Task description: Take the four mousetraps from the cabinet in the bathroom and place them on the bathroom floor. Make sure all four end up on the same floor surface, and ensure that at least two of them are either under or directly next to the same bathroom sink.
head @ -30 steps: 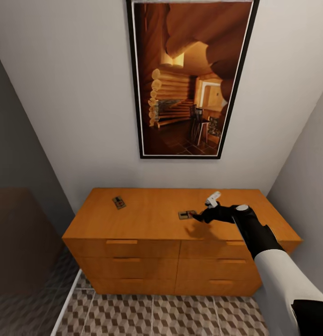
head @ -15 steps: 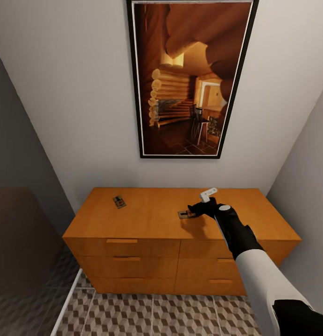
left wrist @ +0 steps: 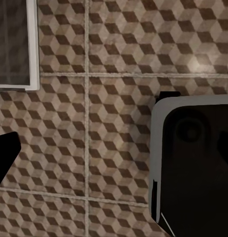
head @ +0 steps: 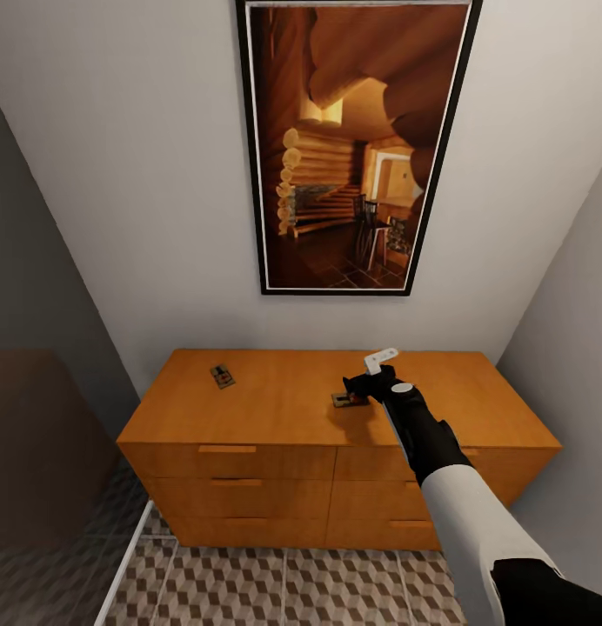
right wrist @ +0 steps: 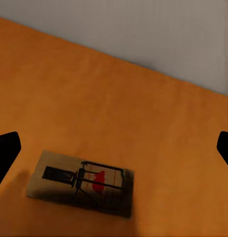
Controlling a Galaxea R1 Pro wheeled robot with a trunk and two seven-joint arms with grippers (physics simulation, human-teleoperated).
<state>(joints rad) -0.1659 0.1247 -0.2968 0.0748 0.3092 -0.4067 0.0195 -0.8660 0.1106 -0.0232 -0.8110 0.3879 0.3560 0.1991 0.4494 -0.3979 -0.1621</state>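
Right tool (head: 353, 389) spread wide, poised just over mousetrap (right wrist: 80, 181) on cabinet (head: 284, 409), arm stretched forward; left tool's state unclear.

no readable text, labels, brands or numbers anywhere.

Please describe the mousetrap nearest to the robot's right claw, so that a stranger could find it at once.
Below the tall framed picture stands an orange-brown cabinet. Two mousetraps lie on its flat top. The one meant is near the middle, just beneath the right claw; the other mousetrap lies alone towards the left back corner.
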